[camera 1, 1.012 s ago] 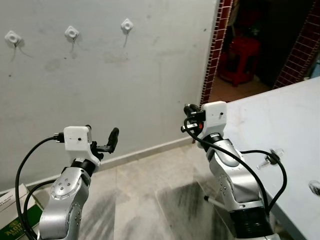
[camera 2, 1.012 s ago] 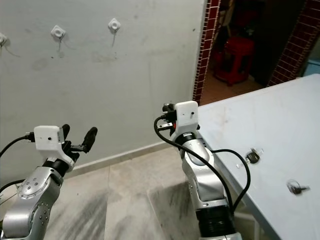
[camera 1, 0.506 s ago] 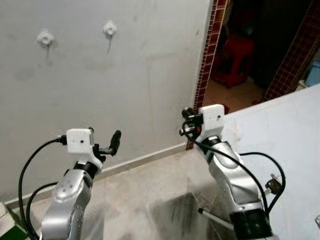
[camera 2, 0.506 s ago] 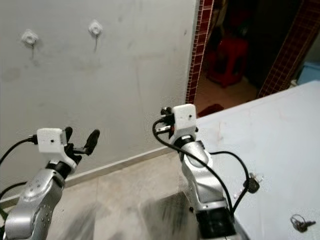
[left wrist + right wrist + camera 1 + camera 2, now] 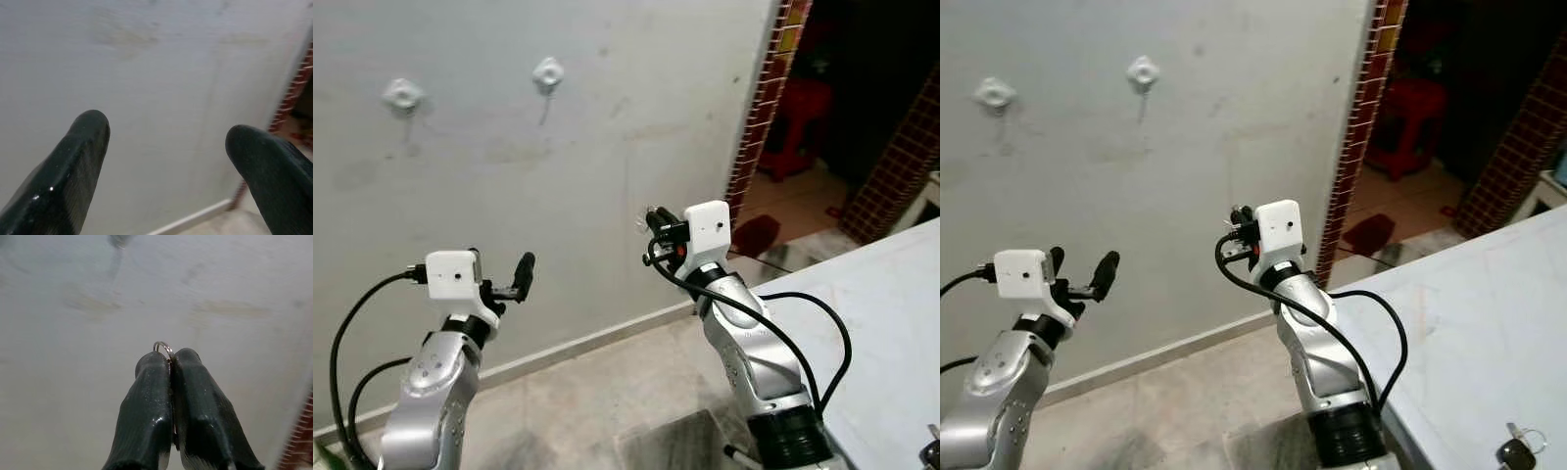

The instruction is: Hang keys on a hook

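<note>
One key ring pinched at right gripper tips, left gripper spread, 2 wall hooks above

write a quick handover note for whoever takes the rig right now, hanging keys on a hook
Right gripper: fingers shut on a key ring, whose metal loop pokes out between the tips. It is held up facing the grey wall, below and to the right of the hooks.
Left gripper: fingers open, nothing held, raised and pointing at the wall.
Two white hooks sit high on the wall, both bare.
More keys lie on the white table to the right.
Done: one key ring picked up and carried to the wall.
Left: raise the right gripper to a hook, slip the ring on, release.
</note>
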{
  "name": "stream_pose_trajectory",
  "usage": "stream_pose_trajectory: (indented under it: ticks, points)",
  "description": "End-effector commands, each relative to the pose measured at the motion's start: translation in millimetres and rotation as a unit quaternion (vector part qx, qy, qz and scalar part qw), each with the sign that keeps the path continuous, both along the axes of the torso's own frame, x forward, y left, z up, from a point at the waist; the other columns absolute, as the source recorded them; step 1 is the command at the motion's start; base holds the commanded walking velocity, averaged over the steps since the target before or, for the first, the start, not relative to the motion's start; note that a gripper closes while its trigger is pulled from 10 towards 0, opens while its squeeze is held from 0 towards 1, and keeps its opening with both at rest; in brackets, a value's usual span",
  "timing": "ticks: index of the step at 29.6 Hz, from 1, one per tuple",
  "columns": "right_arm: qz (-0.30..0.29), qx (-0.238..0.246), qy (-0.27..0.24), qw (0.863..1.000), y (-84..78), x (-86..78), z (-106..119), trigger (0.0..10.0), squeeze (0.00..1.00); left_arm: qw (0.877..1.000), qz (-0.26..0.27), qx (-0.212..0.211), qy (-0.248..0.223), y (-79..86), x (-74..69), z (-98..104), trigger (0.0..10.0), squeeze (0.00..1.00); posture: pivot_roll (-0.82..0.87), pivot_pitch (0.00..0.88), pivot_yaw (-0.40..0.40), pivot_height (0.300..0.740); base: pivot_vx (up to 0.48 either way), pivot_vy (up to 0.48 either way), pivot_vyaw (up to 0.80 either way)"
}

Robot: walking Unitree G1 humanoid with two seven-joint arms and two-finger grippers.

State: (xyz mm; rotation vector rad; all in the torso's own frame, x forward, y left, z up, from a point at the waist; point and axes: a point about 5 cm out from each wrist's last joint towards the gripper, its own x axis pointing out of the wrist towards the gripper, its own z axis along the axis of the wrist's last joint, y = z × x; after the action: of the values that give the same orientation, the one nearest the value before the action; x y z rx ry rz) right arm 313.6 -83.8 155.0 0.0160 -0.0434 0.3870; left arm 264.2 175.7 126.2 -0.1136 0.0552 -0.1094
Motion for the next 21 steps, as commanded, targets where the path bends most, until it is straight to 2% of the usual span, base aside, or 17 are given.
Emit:
stream_pose_trajectory:
  ticks: [1,17,21]
  points:
    - [0.009,0.007,-0.010,1.000,6.3,1.2,6.1,10.0,0.00,1.000,0.012,0.014,-0.005,8.5,0.4,3.9,10.0,0.00,0.11,0.000,0.008,0.740,0.371,0.304,0.00]
    - [0.006,0.006,-0.013,1.000,5.7,0.4,5.6,10.0,0.00,1.000,0.017,0.019,-0.001,7.4,-0.9,1.7,10.0,0.00,0.12,0.000,0.007,0.740,0.379,0.271,0.00]
    - [0.004,0.005,-0.013,1.000,5.4,1.3,5.5,10.0,0.00,0.999,0.019,0.037,-0.008,8.0,-0.9,3.4,10.0,0.00,0.12,0.000,0.005,0.740,0.000,0.000,0.00]
